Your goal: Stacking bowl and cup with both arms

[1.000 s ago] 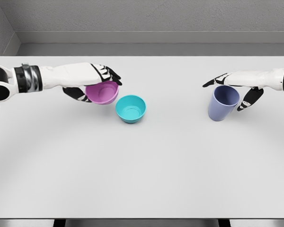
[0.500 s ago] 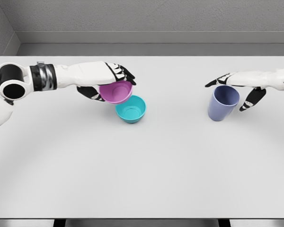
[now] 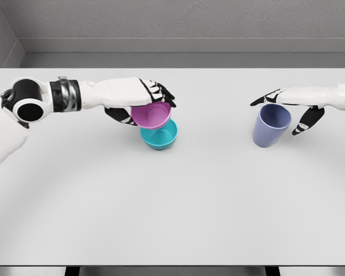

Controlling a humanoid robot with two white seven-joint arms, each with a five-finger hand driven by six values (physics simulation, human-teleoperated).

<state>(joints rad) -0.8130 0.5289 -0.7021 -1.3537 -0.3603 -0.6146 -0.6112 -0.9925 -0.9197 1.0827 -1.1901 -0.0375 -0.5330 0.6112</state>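
Since the earlier frames, the left hand point(image 3: 139, 103) has carried the purple bowl point(image 3: 152, 115) rightward, from beside the teal bowl point(image 3: 160, 137) to a spot over its far rim. That hand grasps the purple bowl, with white-and-black fingers point(image 3: 161, 92) draped over the bowl's far edge and the thumb side tucked under its left wall. The purple bowl sits directly beneath the palm, tilted a little, its opening facing up and toward the viewer. Its lower edge overlaps the back rim of the teal bowl in this view; whether the 2 bowls touch cannot be told.

The teal bowl rests upright on the white surface point(image 3: 172, 207), left of centre, just below and slightly right of the left hand.

On the right side, the blue-grey cup point(image 3: 271, 125) stands on the surface, upright, open end up. The right hand point(image 3: 290, 104) wraps around its upper part, fingers curving past the far rim and the thumb pointing down just beside the cup's right wall. From this angle it cannot be told whether that hand is gripping the cup or only cupped around it. The 2 hands are well apart.
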